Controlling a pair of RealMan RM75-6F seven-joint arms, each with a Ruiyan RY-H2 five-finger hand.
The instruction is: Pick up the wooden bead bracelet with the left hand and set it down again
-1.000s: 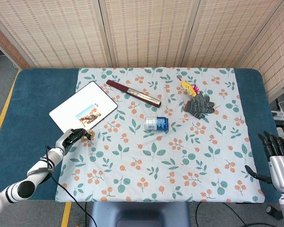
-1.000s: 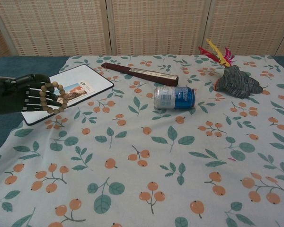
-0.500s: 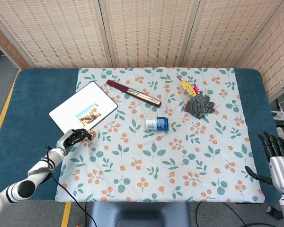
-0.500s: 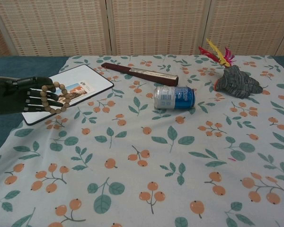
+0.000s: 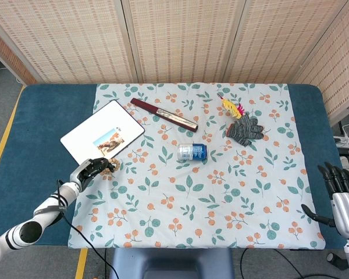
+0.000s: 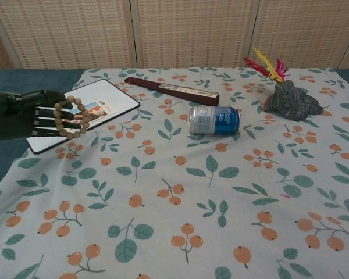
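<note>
Wooden bracelet (image 6: 70, 117) hangs looped on the left hand's (image 6: 24, 114) fingers, plain in chest view; only head view catches the right hand (image 5: 341, 192), empty, fingers spread.

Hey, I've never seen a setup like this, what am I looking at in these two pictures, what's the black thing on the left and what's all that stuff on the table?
This is a two-armed robot at a table, with a mechanical hand on each arm. One picture looks down from its head, the other looks forward from its chest.

The black thing is its left hand, holding a wooden bead bracelet looped over its fingers, above the near corner of a white tablet. The right hand shows only in the head view, at the table's far right edge, fingers apart and holding nothing.

On the flowered cloth lie a drink can on its side, a long dark red closed fan or case, and a grey knitted glove beside a bright feathered toy.
</note>
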